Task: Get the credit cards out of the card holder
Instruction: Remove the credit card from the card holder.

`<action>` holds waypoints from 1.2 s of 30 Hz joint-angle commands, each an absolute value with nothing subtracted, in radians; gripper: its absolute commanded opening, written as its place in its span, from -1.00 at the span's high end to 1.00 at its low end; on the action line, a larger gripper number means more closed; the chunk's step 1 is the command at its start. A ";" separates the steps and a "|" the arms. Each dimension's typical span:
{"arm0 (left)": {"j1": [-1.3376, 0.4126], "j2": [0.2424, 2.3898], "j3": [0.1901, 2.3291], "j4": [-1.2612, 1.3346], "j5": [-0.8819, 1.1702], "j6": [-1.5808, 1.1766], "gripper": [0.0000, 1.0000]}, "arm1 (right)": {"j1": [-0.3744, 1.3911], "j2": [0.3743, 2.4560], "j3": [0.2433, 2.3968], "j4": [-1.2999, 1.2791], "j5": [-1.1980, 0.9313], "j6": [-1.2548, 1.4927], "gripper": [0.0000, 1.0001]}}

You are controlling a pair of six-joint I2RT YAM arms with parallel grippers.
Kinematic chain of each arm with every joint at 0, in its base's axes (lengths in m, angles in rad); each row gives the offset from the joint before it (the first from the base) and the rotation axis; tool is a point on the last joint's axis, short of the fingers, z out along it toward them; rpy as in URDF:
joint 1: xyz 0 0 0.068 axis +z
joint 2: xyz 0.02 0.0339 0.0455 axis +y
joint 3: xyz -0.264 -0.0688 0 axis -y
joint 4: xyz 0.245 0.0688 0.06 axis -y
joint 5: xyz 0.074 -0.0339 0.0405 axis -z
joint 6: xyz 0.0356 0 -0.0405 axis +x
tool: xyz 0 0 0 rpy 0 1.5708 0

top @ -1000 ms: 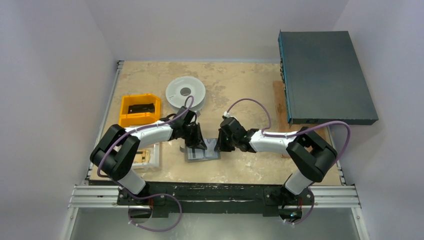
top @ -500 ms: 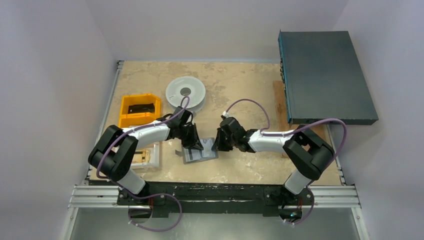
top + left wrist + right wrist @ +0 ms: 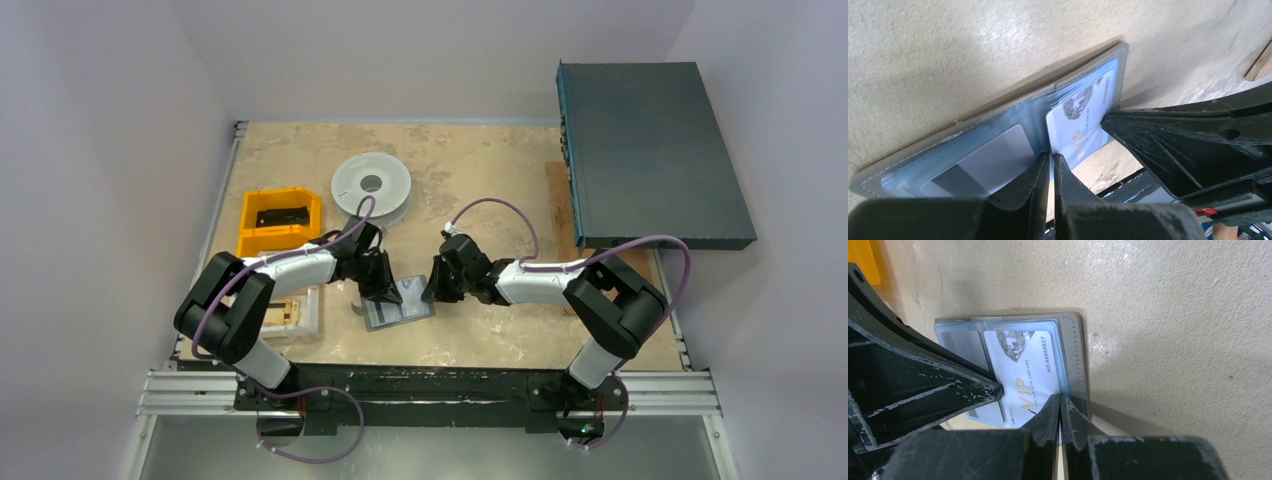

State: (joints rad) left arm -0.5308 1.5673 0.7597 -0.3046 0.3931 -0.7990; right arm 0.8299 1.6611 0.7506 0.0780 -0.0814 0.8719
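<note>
The slate-grey card holder (image 3: 400, 308) lies open between my two grippers, near the table's front middle. In the left wrist view its clear sleeves (image 3: 948, 160) hold a grey card (image 3: 993, 160) and a white VIP card (image 3: 1083, 117). My left gripper (image 3: 1052, 159) is shut, pinching the white card's near corner at the fold. In the right wrist view my right gripper (image 3: 1059, 402) is shut on the holder's grey edge (image 3: 1075, 355), beside the white card (image 3: 1023, 365). The left gripper's fingers (image 3: 923, 385) touch that card's left edge. The holder's near edge lies on the table.
A pale grey round spool (image 3: 371, 186) stands behind the grippers. A yellow bin (image 3: 279, 222) with a black item sits at the left, with a clear tray (image 3: 296, 313) below it. A dark flat box (image 3: 650, 155) overhangs the right side. A wooden strip (image 3: 556, 200) lies beside it.
Both grippers have shifted a little left with the holder between them. The left arm has drawn back leftward. More of the white card shows.
</note>
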 commanded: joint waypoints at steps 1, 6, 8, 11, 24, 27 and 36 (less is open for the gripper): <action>-0.518 1.535 0.740 -0.318 0.386 -0.778 0.84 | 0.824 1.724 0.696 -0.070 -0.019 0.839 1.00; -0.517 1.520 0.728 -0.314 0.387 -0.778 0.84 | 0.824 1.723 0.695 -0.067 -0.020 0.841 1.00; -0.517 1.515 0.723 -0.304 0.389 -0.779 0.88 | 0.824 1.725 0.695 -0.065 -0.021 0.841 1.00; -0.516 1.512 0.720 -0.284 0.401 -0.785 0.90 | 0.824 1.727 0.694 -0.060 -0.025 0.841 1.00; -0.520 1.582 0.706 -0.193 0.460 -0.815 0.70 | 0.824 1.732 0.696 -0.059 -0.031 0.839 1.00; -0.520 1.584 0.704 -0.190 0.462 -0.815 0.71 | 0.824 1.737 0.696 -0.058 -0.032 0.839 1.00; -0.516 1.547 0.707 -0.224 0.453 -0.833 1.00 | 0.824 1.733 0.690 -0.064 -0.025 0.844 1.00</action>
State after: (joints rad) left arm -0.5190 1.5784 0.7082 -0.2234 0.4530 -0.8242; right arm 0.8253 1.6646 0.7460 0.0895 -0.1005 0.8722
